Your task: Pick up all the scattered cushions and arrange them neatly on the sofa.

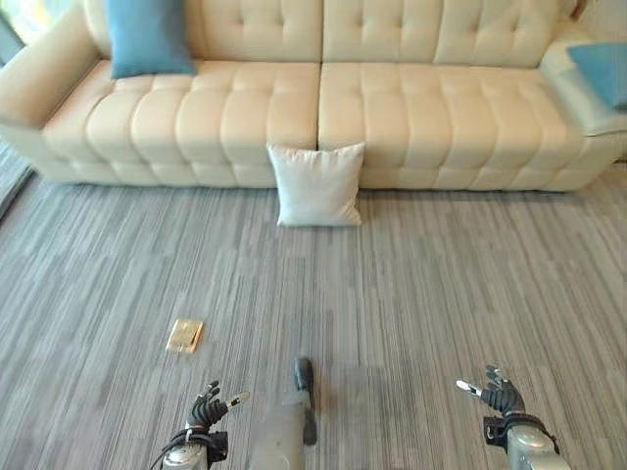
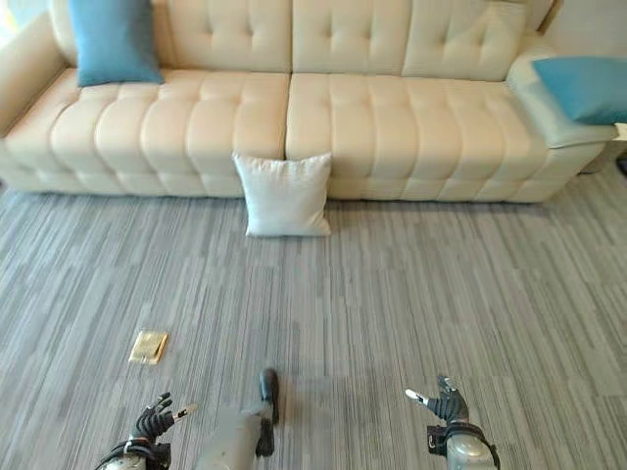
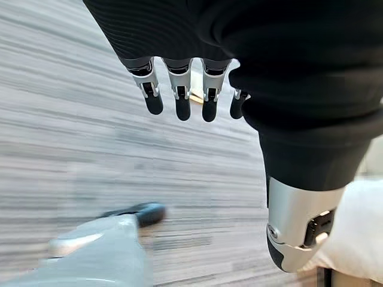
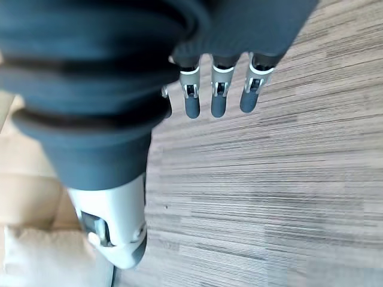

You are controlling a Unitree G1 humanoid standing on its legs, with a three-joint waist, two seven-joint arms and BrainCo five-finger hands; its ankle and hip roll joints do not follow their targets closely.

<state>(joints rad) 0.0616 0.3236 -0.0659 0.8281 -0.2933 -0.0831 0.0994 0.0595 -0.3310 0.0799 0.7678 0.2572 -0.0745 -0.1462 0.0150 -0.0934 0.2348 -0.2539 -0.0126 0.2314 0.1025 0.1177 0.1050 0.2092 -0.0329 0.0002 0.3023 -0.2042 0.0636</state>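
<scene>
Now my left hand (image 1: 208,409) and right hand (image 1: 498,396) hang low in the frame, fingers relaxed and empty. Up centre, the white cushion (image 1: 315,185) leans on the cream sofa (image 1: 411,122) front, on the carpet; two blue cushions (image 1: 147,37) already sit on it.

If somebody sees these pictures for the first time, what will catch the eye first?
First the long cream sofa across the top, then the white cushion standing on the grey floor, leaning against the sofa's front near the middle. One blue cushion stands at the sofa's left end, and another blue cushion lies on its right end.
</scene>
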